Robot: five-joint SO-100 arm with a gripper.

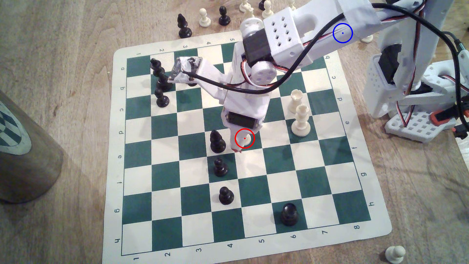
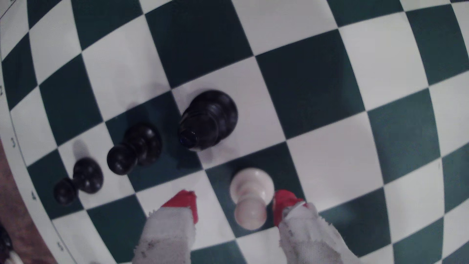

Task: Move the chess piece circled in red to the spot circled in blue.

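Note:
The chess piece, a cream-white pawn point(image 1: 248, 139) inside the red ring, stands on a green square near the middle of the board point(image 1: 355, 220). In the wrist view the pawn point(image 2: 251, 187) stands upright between the two red-tipped fingers point(image 2: 186, 203), closer to one of them, with gaps on both sides. My gripper point(image 1: 239, 149) point(image 2: 234, 205) is lowered over it and open. The blue ring point(image 1: 342, 33) marking the spot is drawn at the far right, off the board, where the arm's upper link covers the wood beneath.
A tall black piece point(image 1: 217, 142) stands one square to the exterior view's left of the pawn, with two black pawns point(image 1: 220, 167) point(image 1: 225, 195) nearer the camera. Two tall cream pieces point(image 1: 300, 120) stand to its right. The arm's base point(image 1: 411, 101) is at the right edge.

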